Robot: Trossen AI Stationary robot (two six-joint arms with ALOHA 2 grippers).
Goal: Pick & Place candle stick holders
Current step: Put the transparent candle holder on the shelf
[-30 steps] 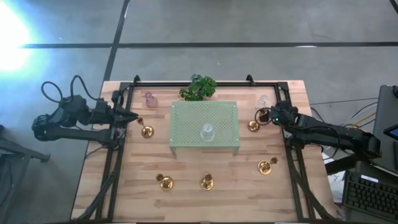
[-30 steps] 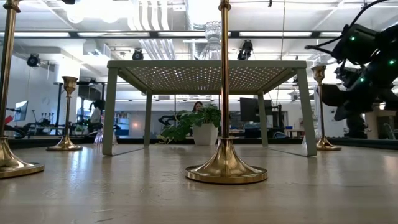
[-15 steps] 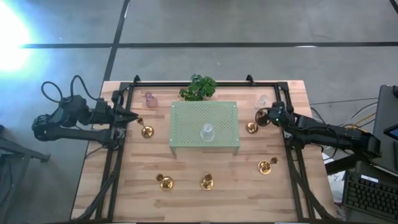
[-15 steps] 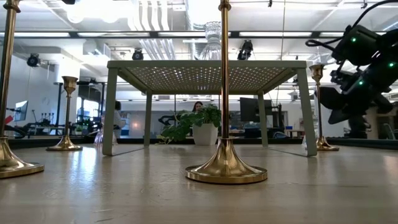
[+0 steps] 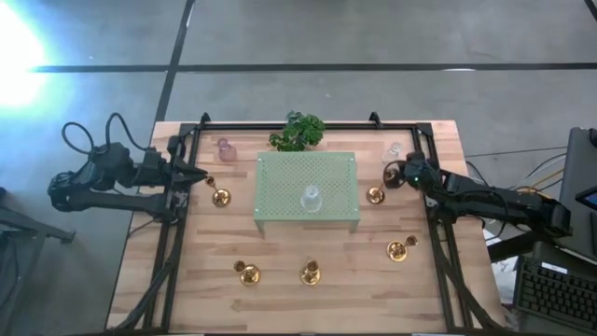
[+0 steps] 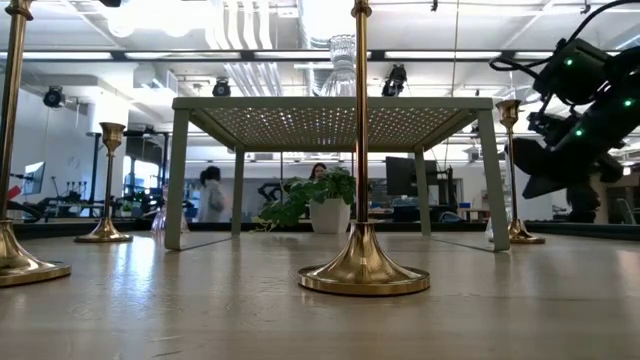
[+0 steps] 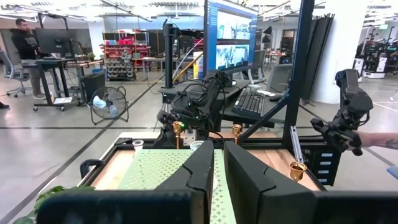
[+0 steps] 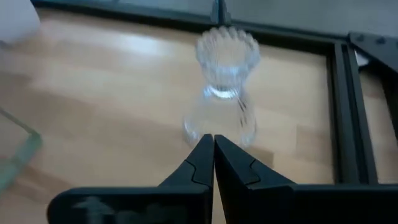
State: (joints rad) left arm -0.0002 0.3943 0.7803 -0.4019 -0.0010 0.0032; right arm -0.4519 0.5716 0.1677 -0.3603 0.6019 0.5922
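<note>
High view: we hold the right gripper, fingers together, beside a brass holder; next, we open to grasp.

The left dark six-joint arm is held high and nearly horizontal along the left edge of the table, reaching inward from the left. Its two-finger left gripper is pointing toward the table's middle, with both dark fingers pressed nearly together (only a thin slit is showing between them).

The right dark six-joint arm is extending from the right side, angling inward toward the far right part of the table. Its two-finger right gripper is sitting with jaws fully closed, the fingertips meeting at a point and gripping nothing.
</note>
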